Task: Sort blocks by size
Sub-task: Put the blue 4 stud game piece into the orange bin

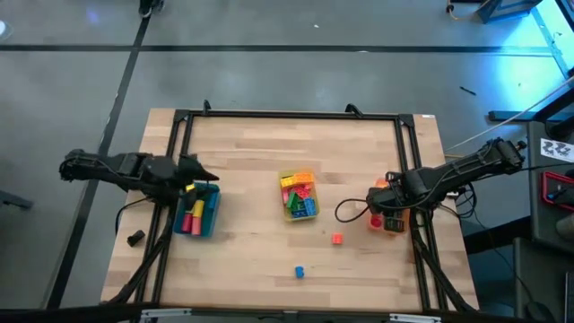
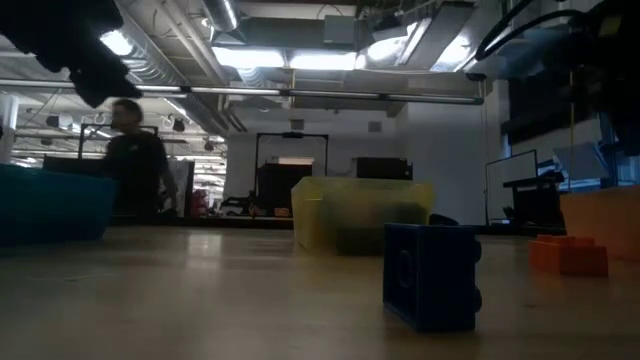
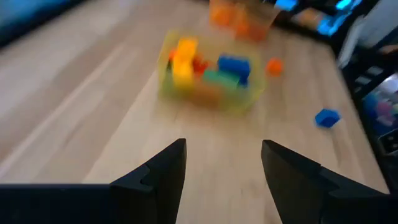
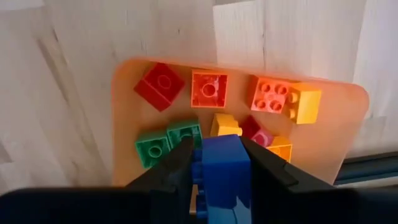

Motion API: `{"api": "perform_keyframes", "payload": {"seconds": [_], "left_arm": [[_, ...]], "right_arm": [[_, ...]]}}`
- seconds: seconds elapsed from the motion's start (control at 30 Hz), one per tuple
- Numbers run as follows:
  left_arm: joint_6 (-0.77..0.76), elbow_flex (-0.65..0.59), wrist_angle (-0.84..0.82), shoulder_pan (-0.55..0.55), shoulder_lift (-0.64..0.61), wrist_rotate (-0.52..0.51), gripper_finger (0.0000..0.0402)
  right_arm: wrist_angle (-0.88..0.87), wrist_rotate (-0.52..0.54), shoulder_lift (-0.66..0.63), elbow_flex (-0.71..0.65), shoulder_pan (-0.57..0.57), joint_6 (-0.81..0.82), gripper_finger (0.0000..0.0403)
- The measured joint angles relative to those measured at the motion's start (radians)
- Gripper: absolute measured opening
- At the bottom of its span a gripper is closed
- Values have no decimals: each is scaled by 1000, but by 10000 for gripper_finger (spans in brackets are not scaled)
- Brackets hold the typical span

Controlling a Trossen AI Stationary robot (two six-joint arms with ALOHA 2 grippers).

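**Blue brick over the orange bin, release pending**

My right gripper (image 4: 214, 163) hangs directly above the orange bin (image 4: 348, 134), fingers clamped on a blue block (image 4: 221, 171), presumably because the bin's blocks (image 4: 209, 89) match its size. My left gripper (image 3: 222, 163) sits over the blue bin (image 1: 212, 215), fingers spread, empty. The yellow bin (image 1: 285, 194) lies between the two. My fingers hide the orange bin's near edge.

Ceiling lights (image 2: 300, 55) are glaring in the low view, leaving the counter (image 2: 200, 300) dim and the blue block (image 2: 432, 273) dark. The left wrist view is blurring heavily. Cyan glare is spilling across the floor (image 1: 529, 45) in the high view.
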Motion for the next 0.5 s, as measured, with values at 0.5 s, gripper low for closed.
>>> {"api": "perform_keyframes", "payload": {"seconds": [0.5], "left_arm": [[111,-198,175,0,-342,7,194]], "right_arm": [[-3,-34,0,0,0,59,115]]}}
